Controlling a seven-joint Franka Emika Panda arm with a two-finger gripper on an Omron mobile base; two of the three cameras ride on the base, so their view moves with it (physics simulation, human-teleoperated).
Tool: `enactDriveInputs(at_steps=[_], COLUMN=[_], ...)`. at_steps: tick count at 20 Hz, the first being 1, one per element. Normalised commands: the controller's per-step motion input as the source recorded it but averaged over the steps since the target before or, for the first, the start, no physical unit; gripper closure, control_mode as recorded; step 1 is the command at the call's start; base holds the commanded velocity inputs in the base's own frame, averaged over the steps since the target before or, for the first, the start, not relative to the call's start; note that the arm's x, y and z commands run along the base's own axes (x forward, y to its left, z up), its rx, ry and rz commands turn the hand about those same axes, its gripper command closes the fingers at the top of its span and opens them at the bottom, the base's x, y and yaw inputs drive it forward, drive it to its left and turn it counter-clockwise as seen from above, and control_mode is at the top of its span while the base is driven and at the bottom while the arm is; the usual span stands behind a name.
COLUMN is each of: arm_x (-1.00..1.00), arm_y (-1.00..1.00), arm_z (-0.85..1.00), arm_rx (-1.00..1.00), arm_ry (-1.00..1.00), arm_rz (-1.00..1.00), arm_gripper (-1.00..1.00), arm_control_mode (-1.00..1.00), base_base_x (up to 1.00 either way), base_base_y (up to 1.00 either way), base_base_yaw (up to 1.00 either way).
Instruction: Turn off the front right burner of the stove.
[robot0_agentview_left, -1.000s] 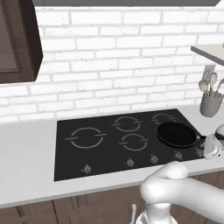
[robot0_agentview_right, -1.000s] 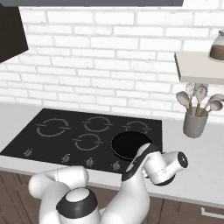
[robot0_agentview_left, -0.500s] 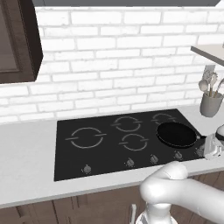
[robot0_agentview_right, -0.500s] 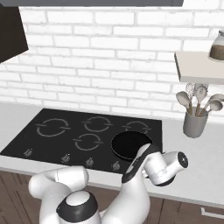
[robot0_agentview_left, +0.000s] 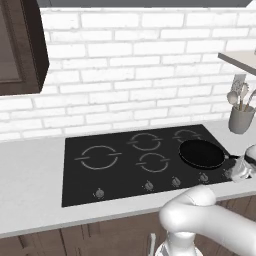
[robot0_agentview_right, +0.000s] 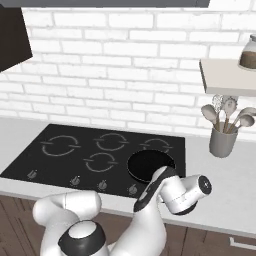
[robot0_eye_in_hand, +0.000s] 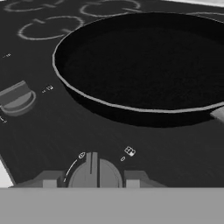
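- White bricks cover the wall behind a pale grey counter, and the stove lies flat in that counter.
- It is a black glass rectangle. Its long side runs along the wall, left to right.
- Grey ring marks sit on the glass — the biggest one is at the left.
- 5 small round knobs stand in a row along the front edge of the stove.
- A black frying pan sits at the front right of the glass. It covers the front right burner, so the burner itself is hidden.
- From the hand view the pan is round with a thin pale rim, and it looks like nothing is in it.
- The gripper is right at the knob nearest the pan, at the right end of the row.
- Its 2 dark finger tips stand apart, 1 on each side of the knob. I cannot tell if they touch it.
- That knob has a raised bar on top, and the bar points away from the hand, about toward the pan.
- Another knob sits further along the row.
- A grey pot of wooden spoons stands on the counter to the right of the stove, well apart from the pan.
- A shelf hangs above the pot — a jar stands on it.
- A dark cupboard hangs on the wall at the upper left.
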Motion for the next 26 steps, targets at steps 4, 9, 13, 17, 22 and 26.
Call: enactDriveInputs(at_steps=[4, 9, 13, 17, 22, 26], arm_x=[0.05, 0.00, 0.00, -0.01, -0.15, -0.50], arm_y=[0.00, 0.00, 0.00, -0.02, -0.10, -0.15], arm_z=[0.00, 0.00, 0.00, 0.03, 0.08, 0.02], arm_rx=[0.00, 0.01, 0.05, 0.07, 0.06, 0.01], arm_ry=[0.26, 0.31, 0.29, 0.27, 0.19, -0.03], arm_rz=[-0.38, -0.46, -0.49, -0.53, -0.61, -0.40], arm_gripper=[1.00, 1.00, 1.00, 1.00, 1.00, 1.00], arm_control_mode=[-1.00, -1.00, -1.00, -1.00, -1.00, -1.00], base_base_x=[0.00, 0.00, 0.00, 0.00, 0.00, 0.00], base_base_y=[0.00, 0.00, 0.00, 0.00, 0.00, 0.00], base_base_yaw=[0.00, 0.00, 0.00, 0.00, 0.00, 0.00])
